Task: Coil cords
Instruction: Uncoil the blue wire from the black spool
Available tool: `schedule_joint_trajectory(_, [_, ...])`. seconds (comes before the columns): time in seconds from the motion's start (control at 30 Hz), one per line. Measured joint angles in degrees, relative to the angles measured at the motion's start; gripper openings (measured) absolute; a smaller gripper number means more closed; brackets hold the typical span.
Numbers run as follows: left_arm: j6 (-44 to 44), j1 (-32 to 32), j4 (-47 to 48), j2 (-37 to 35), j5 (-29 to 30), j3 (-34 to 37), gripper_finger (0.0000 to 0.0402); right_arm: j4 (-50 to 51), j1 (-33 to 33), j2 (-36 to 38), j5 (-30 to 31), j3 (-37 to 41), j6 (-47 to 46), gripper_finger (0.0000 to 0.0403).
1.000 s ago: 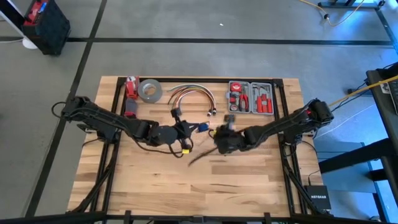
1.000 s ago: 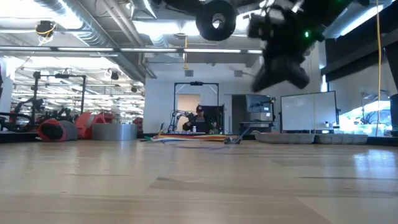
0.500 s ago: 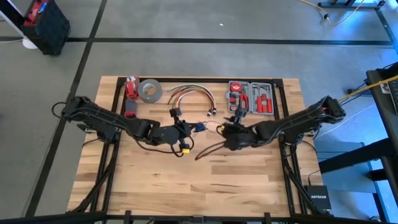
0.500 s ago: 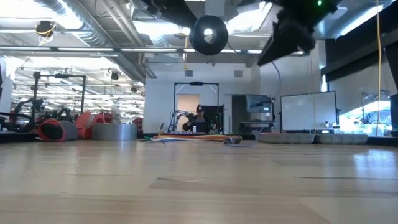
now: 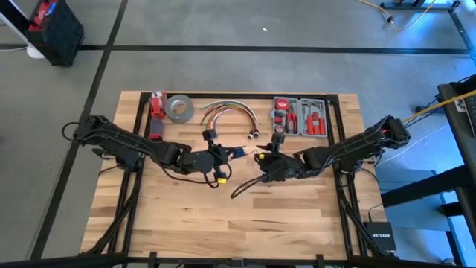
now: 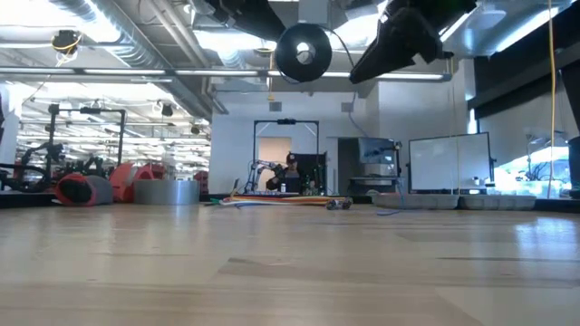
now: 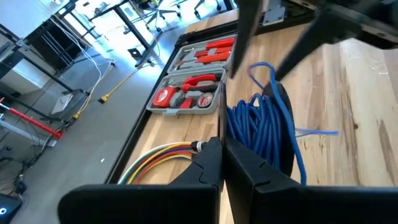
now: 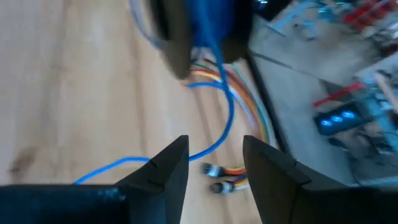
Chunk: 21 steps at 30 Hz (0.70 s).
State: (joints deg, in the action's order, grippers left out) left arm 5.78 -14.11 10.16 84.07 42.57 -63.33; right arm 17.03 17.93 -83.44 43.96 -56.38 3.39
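Note:
The cords are a thin blue wire [image 7: 258, 130] wound into a coil on a dark round spool [image 6: 304, 52]. The spool hangs high above the table middle, just beyond my left gripper [image 7: 222, 146], which is shut. A loose strand [image 8: 230, 112] drops from the coil and trails onto the wood [image 5: 245, 186]. My right gripper [image 8: 214, 146] hovers open to the right of the spool, above the table. The strand runs below and beyond its fingers without touching them. In the high view the two grippers face each other, the left one [image 5: 222, 158] and the right one [image 5: 262, 170]. My left gripper is shut on the spool that carries the coil. Its own fingertips [image 7: 214, 149] hide the place of contact, so the part cannot be told. The fingers come level from the table's left. The spool stands on edge, lifted clear of the table, with one strand hanging slack.
Along the far edge lie a red object [image 5: 156, 104], a grey tape roll [image 5: 179, 109], an arched bundle of orange, red and white cables [image 5: 227, 110] and an open tool case [image 5: 299, 117]. The near half of the table [image 5: 223, 223] is bare wood.
My right gripper has gone up, away from the table top, and now points toward the spool from the right. The spool has stayed lifted and in about the same place.

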Motion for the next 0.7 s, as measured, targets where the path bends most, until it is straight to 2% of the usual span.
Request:
schedule_joint_trajectory(0.1, [0.0,0.0,0.0,0.0,0.0,0.0,0.0001,-1.0,0.0,0.0,-5.6,0.0,0.3,0.0156])
schedule_joint_trajectory(0.2, [0.0,0.0,0.0,0.0,0.0,0.0,0.0001,-1.7,0.1,0.0,-6.0,0.0,1.3,0.0145])
schedule_joint_trajectory(0.3, [0.0,0.0,0.0,0.0,0.0,0.0,0.0001,-2.4,0.0,-0.1,-2.8,0.0,1.7,0.0102])
schedule_joint_trajectory(0.43, [0.0,0.0,0.0,0.0,0.0,0.0,0.0001,-3.8,0.1,-0.1,-3.0,0.0,4.7,0.0018])
schedule_joint_trajectory(0.5, [-0.1,0.0,0.0,0.0,0.0,0.0,0.0001,-5.9,0.5,-0.1,-3.7,0.0,6.1,0.0013])
schedule_joint_trajectory(0.57, [-0.8,0.0,0.0,0.0,0.0,0.0,0.0001,-8.6,1.6,-0.1,-6.5,0.0,8.1,0.0020])
schedule_joint_trajectory(0.7, [-3.1,1.3,-1.4,0.0,0.0,0.0,0.0001,-14.3,2.9,-0.4,-17.7,0.0,11.6,0.0007])
